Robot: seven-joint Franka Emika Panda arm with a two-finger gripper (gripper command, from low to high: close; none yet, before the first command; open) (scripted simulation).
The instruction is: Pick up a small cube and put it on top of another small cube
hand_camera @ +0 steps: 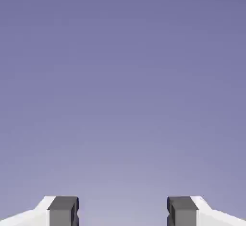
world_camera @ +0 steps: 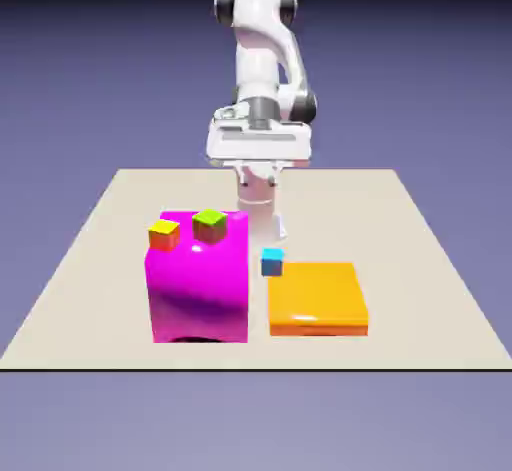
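A tiny sky-blue cube (world_camera: 272, 261) with darker blue sides, the other small cube, sits on the table at the far edge of a flat orange slab (world_camera: 317, 298). The small cube to pick up is out of the hand view but visible in the exterior view. My gripper (world_camera: 258, 151) hangs high at the back of the table, well above and behind the sky-blue cube. In the hand view the gripper (hand_camera: 122, 213) is open: its grey fingertips (hand_camera: 63, 210) stand wide apart, with only the blue-violet backdrop between them.
A large magenta block (world_camera: 198, 277) stands at the exterior view's left of the slab. On its top rest a small orange cube (world_camera: 164, 233) and a small green cube (world_camera: 209, 224). The beige table (world_camera: 420, 259) extends around them.
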